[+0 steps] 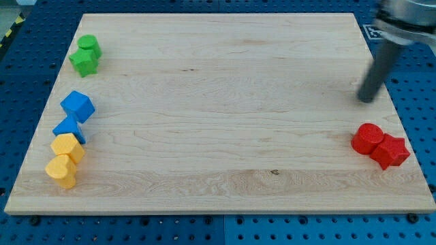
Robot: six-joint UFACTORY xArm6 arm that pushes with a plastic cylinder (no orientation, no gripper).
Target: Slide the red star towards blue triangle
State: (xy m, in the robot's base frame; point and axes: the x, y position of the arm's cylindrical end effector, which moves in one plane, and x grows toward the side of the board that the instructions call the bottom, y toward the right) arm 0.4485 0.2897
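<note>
One red cylinder (391,151) sat just below my tip (366,100), which touched nothing; the blue triangle (69,128) lay far across at the view's left.

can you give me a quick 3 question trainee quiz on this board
1. True or false: my tip touches the red star.
2. Which block lies just above the blue triangle? A) green block B) blue cube C) red cylinder
3. Fill in: to reach the blue triangle, the red star must travel toward the view's ____.

Key: 1 false, the tip stands apart, above the red cylinder. 2 B, the blue cube. 3 left.
</note>
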